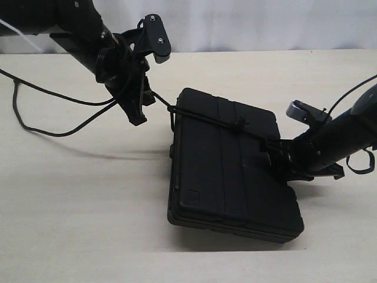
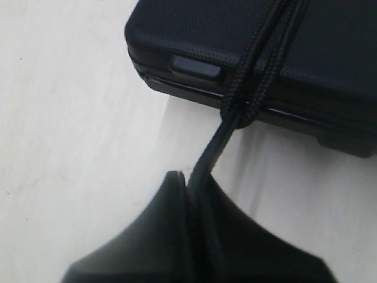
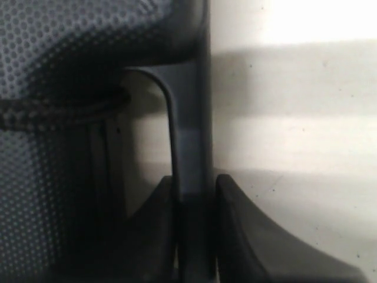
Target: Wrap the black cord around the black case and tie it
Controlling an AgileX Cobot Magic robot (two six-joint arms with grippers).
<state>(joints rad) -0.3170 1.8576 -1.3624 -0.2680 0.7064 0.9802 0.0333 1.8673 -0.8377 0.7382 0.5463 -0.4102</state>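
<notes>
The black case (image 1: 230,177) lies on the pale table. The black cord (image 1: 206,118) runs taut across its ribbed lid, with a knot (image 1: 238,125) near the middle. My left gripper (image 1: 141,115) hangs just off the case's far left corner, shut on the cord. In the left wrist view, two strands of cord (image 2: 259,71) cross the case (image 2: 194,29), and one strand runs down between my closed fingers (image 2: 177,194). My right gripper (image 1: 277,156) is shut on the case's moulded handle (image 3: 189,135). The cord (image 3: 53,113) passes through the handle slot beside it.
The black cord's loose length trails over the table to the left, from the left gripper. The pale table (image 1: 88,224) extends in front of and to the left of the case. A white backdrop (image 1: 265,23) closes off the rear.
</notes>
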